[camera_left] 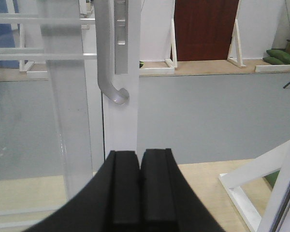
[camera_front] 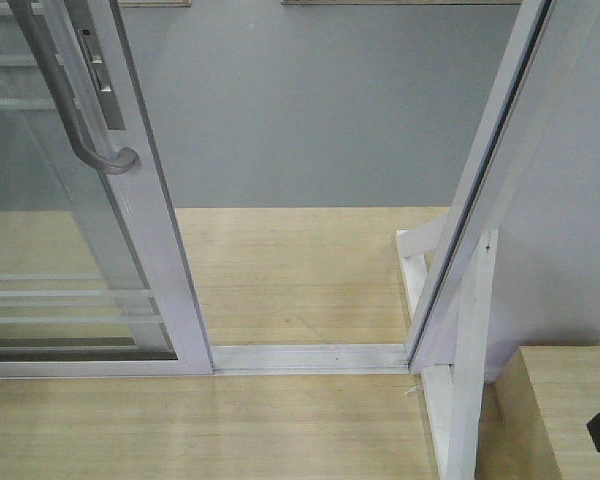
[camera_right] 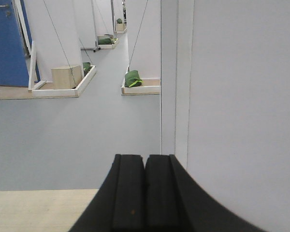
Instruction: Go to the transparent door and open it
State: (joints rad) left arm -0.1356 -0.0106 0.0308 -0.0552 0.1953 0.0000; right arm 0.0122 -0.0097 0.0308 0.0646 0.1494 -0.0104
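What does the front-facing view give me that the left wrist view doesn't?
Only the front-facing view shows the floor track and the whole gap beside the transparent door. Only the left wrist view shows the left pincer, shut, just short of the door's frame, and a dark red door beyond. Both show the curved grey handle.

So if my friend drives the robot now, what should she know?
Left gripper: shut, empty, pointing at the door edge just below the handle.
Right gripper: shut, empty, facing the white wall.
The door is slid to the left; a gap to the right-hand frame shows above the floor track.
Done: door looks open.
Left: probably nothing, unless a wider gap is wanted.
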